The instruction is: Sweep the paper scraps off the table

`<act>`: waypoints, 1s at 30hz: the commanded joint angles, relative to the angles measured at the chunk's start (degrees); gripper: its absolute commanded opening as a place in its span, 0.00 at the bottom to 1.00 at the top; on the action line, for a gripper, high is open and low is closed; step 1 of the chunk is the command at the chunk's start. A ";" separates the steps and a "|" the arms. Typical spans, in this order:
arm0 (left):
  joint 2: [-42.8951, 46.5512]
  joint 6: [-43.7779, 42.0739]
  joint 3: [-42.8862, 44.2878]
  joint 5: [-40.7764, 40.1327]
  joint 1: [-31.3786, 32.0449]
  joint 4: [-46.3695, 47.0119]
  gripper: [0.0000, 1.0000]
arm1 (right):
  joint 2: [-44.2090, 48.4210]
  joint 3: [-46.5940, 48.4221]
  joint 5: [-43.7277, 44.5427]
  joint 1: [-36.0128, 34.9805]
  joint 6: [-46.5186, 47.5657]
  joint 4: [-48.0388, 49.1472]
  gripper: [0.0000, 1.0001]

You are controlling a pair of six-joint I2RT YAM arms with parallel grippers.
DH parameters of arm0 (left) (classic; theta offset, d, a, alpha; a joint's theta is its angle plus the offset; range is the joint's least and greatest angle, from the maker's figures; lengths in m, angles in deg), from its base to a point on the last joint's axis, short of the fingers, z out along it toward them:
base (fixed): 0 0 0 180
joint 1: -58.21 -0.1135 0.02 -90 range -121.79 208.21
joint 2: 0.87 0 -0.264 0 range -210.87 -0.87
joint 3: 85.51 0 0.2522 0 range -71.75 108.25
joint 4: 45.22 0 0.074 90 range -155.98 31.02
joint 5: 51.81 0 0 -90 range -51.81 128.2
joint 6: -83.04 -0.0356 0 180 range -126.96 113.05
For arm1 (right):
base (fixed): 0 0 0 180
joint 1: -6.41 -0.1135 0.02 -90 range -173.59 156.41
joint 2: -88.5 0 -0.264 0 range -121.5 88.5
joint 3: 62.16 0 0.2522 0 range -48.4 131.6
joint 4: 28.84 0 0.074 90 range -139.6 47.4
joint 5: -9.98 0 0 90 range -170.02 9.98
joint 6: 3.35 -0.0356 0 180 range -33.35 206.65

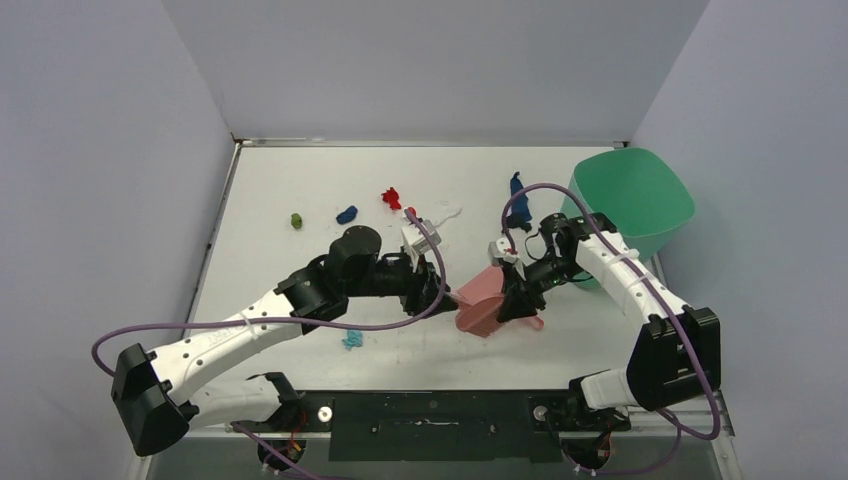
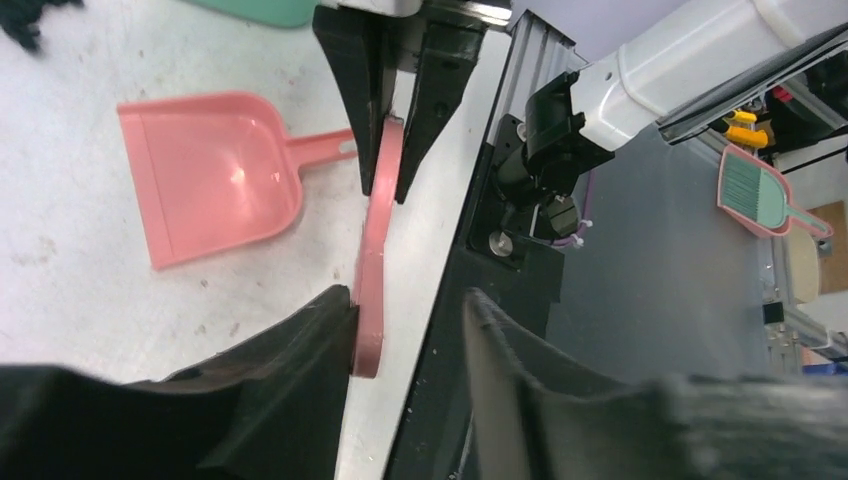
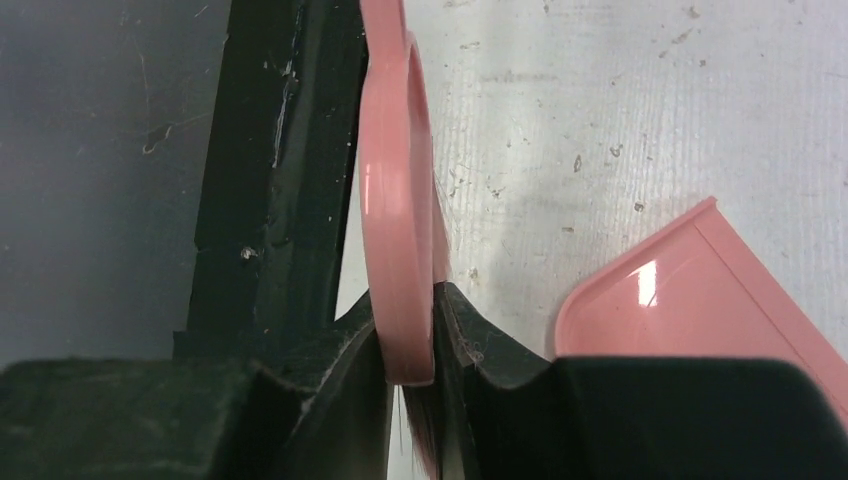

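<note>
A pink brush [image 2: 375,240] hangs between both grippers above the white table [image 1: 300,180]. My right gripper [image 3: 405,300] is shut on the brush [image 3: 395,200], with dark bristles showing below its fingers. My left gripper [image 2: 408,300] is open; the brush's handle end rests against one finger [image 2: 310,340], with a wide gap to the other. The pink dustpan [image 1: 482,305] lies on the table just below the two grippers [image 1: 437,290] [image 1: 512,297]. Paper scraps lie further back: green [image 1: 296,220], blue [image 1: 347,214], red [image 1: 391,197], white [image 1: 445,212], dark blue [image 1: 516,185]. A cyan scrap [image 1: 352,340] lies near the front.
A green tub [image 1: 635,200] stands at the back right, beside the right arm. Grey-lilac walls close in the table on three sides. The black mounting rail [image 1: 430,415] runs along the near edge.
</note>
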 commanded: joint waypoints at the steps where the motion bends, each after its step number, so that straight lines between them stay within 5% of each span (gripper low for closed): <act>1: 2.98 -7.08 3.61 -1.82 0.10 -8.29 0.49 | 0.59 3.38 -0.61 -3.70 2.84 -3.07 0.19; 8: 3.44 -11.42 4.51 -3.64 0.81 -14.21 0.55 | -0.76 3.33 -2.01 -5.73 2.39 -3.49 0.17; 16: 5.67 -8.00 -3.34 -7.23 0.88 -6.99 0.57 | -0.98 2.94 -0.96 -5.74 -0.91 0.14 0.13; 24: 13.22 1.67 -12.58 -14.52 1.21 -1.08 0.59 | 4.92 0.95 15.50 -7.71 -7.44 12.27 0.54; 30: 15.69 6.54 -14.84 -22.50 1.21 -4.03 0.63 | 5.19 -4.91 33.80 -18.10 -7.17 17.11 0.57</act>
